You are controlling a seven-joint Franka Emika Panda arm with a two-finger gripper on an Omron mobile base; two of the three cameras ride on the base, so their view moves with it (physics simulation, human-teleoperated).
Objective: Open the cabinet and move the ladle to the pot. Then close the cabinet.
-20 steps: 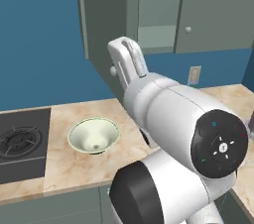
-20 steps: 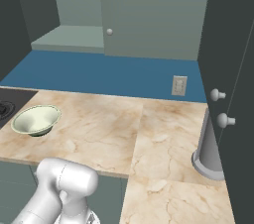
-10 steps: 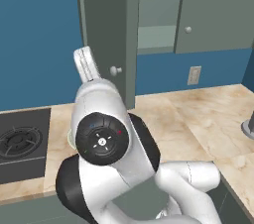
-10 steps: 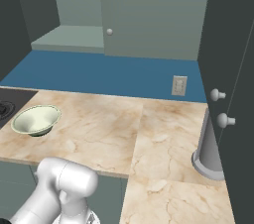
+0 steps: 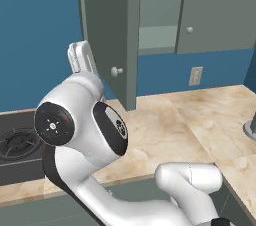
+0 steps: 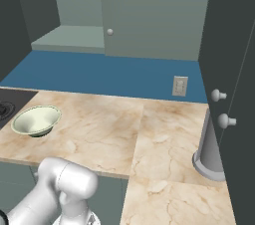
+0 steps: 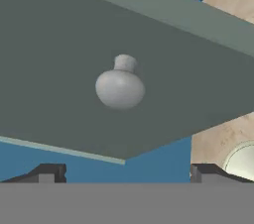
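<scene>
The cabinet [image 5: 160, 15] hangs on the wall with its left door [image 5: 107, 30] swung out toward me and its right door shut. Its inner shelf [image 6: 69, 37] looks bare where it shows. In the hand view the open door's round pale knob [image 7: 120, 86] sits just ahead of my gripper [image 7: 127, 173], a little above and between the fingertips [image 7: 47, 172]. The jaws stand wide apart with nothing between them. My white hand [image 5: 82, 59] is left of that door's outer face. The ladle and the pot are out of view.
A pale green-white bowl [image 6: 36, 120] rests on the marble counter [image 6: 149, 134] near a black stove [image 5: 15, 145]. A grey cylinder [image 6: 211, 149] stands at the right by a dark door with two knobs [image 6: 221, 107]. An outlet [image 6: 180, 85] is on the blue wall.
My arm has swung from the right side of the left base view to the left, bringing the hand beside the open door's knob. The door and bowl have not moved.
</scene>
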